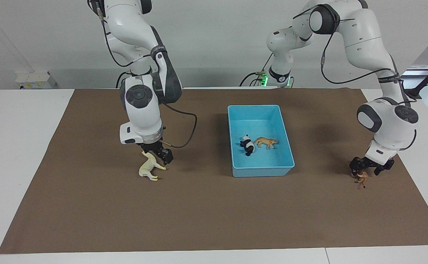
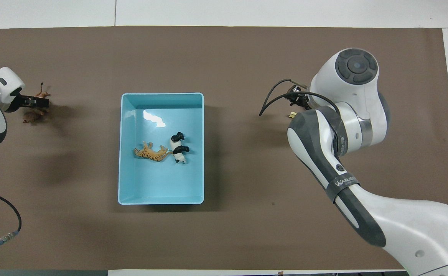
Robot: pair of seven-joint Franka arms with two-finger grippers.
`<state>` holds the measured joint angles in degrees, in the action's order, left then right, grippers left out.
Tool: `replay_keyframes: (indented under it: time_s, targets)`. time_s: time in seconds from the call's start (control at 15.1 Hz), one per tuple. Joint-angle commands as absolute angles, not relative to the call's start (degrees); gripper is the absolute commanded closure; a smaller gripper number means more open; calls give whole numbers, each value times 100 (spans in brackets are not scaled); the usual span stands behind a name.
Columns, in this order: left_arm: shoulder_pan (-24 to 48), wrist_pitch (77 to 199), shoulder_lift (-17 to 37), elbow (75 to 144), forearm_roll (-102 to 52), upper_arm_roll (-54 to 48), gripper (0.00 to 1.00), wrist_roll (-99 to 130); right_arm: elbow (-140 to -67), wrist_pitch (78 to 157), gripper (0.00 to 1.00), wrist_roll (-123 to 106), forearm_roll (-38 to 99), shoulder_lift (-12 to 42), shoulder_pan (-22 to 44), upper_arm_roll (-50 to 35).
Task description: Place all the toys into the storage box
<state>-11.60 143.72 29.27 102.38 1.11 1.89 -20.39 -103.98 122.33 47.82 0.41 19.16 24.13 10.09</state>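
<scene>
Facing view: the blue box sits mid-table on the brown mat. Inside it the panda and the tiger lie side by side, just touching. The white horse lies on the mat toward the right arm's end, well apart from the box. The right gripper is over the horse's head end, its fingers spread and holding nothing; whether they touch the horse I cannot tell. At the left arm's end, the brown animal lies on the mat. The left gripper is right down at it, fingers wide, straddling its upper part but not closed on it.

Overhead view: the box holds the tiger and the panda. The left gripper is at the brown animal, jaws apart. The right arm's wrist covers nearly all of the horse; only a pale bit shows.
</scene>
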Motion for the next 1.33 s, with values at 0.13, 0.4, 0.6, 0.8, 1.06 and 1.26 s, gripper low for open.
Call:
replay_keyframes:
  time_s: [0.13, 0.4, 0.6, 0.8, 1.06, 1.26]
  targets:
    - [-1239, 14713, 2883, 10503, 158, 149, 82, -2127, -11091, 12761, 0, 4466, -35, 1731, 2259, 958]
    - [-1178, 14275, 2883, 10180, 106, 149, 100, -2066, -11215, 13209, 0, 4228, -35, 1854, 2066, 958]
    - [-986, 13257, 2831, 9415, 114, 141, 100, -1584, -11337, 13560, 0, 4254, -35, 1889, 1995, 958]
    - [-547, 12194, 2480, 8887, 132, 141, 100, -681, -11592, 14061, 0, 4289, -35, 1995, 2013, 949]
    - [550, 10998, 1566, 8877, 176, 141, 100, 1427, -11742, 14413, 1, 4210, -44, 2118, 1995, 949]
    - [1613, 10355, 1056, 9244, 184, 123, 100, 2948, -11734, 14284, 100, 4017, -44, 2109, 1996, 958]
